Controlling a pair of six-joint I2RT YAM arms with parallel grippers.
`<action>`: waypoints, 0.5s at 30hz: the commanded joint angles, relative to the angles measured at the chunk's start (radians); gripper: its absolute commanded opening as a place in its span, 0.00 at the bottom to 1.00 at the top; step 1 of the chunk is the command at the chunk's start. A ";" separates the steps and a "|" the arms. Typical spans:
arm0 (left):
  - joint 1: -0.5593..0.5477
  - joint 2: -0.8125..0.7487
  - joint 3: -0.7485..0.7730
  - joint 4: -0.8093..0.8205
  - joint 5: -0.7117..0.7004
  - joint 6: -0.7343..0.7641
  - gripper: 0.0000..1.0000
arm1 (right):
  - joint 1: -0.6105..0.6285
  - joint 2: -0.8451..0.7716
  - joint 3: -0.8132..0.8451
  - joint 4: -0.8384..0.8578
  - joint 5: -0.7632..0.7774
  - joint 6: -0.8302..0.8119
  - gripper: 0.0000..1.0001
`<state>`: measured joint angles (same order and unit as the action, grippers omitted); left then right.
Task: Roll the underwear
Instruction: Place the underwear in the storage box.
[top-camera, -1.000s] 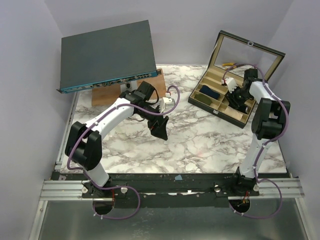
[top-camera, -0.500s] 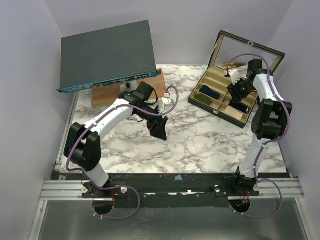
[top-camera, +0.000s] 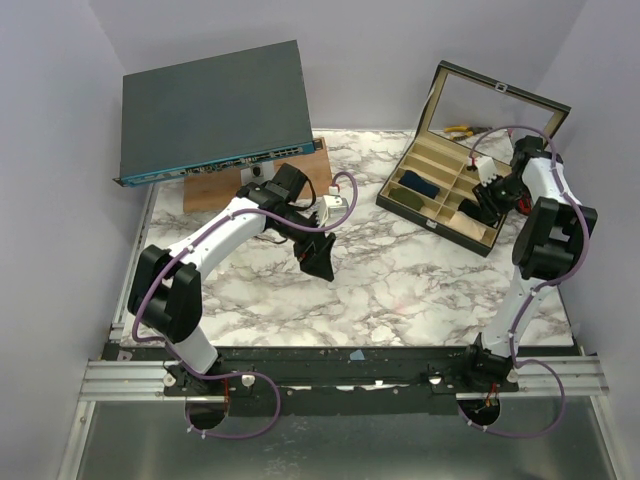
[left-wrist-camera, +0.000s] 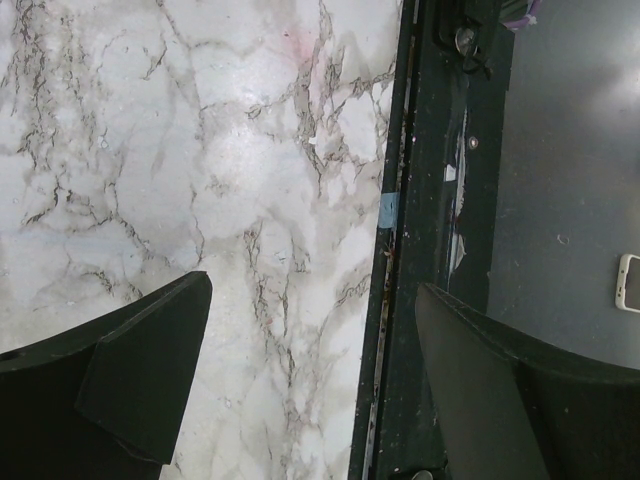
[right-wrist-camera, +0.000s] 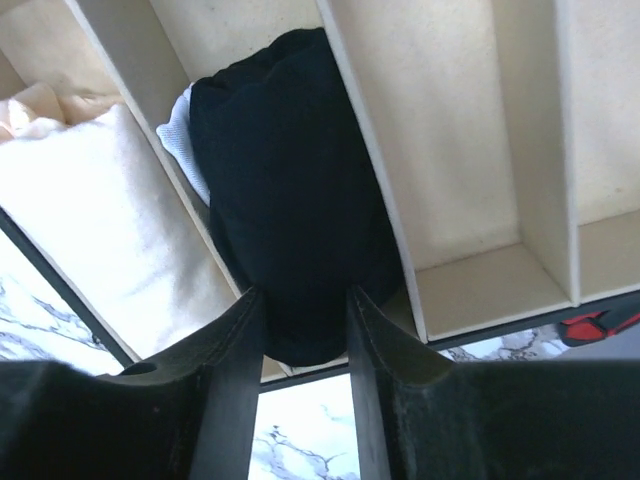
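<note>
At the far left, a flat dark equipment case (top-camera: 215, 105) leans tilted on a wooden block (top-camera: 215, 188). In front of it lies a white marble-patterned table (top-camera: 400, 290) with grey veins.

The left gripper (top-camera: 320, 262) hangs over the middle-left of the table, released. In its wrist view its two black fingers (left-wrist-camera: 140, 380) stand wide apart, with only marble and the table's dark near edge between them.

At the far right sits a dark organiser box (top-camera: 430, 222) with pale dividers and its glass lid (top-camera: 500, 110) raised. A small dark blue roll (top-camera: 420, 186) lies in a compartment at the box's left end.

The right gripper (right-wrist-camera: 305, 300) reaches into a compartment toward the box's right end. There the underwear (right-wrist-camera: 290, 180) lies as a black bundle with a sliver of white at one side, filling the slot from wall to wall. The gripper's fingers pinch the bundle's near end, and the fabric bulges wider just beyond them. A cream cloth (right-wrist-camera: 80, 200) lies in the neighbouring compartment.
</note>
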<state>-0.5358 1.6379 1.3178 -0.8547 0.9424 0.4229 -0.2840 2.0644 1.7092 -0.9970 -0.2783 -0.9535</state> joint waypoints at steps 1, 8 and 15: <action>0.009 -0.026 0.006 0.005 0.035 0.017 0.89 | -0.004 -0.006 -0.057 0.006 0.029 -0.018 0.36; 0.008 -0.032 -0.005 0.005 0.028 0.017 0.89 | -0.004 0.000 -0.072 0.045 0.019 0.004 0.36; 0.009 -0.036 -0.015 0.019 0.031 0.013 0.89 | -0.004 -0.063 0.012 0.033 -0.018 0.046 0.52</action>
<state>-0.5358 1.6379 1.3178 -0.8539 0.9424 0.4225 -0.2874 2.0533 1.6650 -0.9413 -0.2668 -0.9432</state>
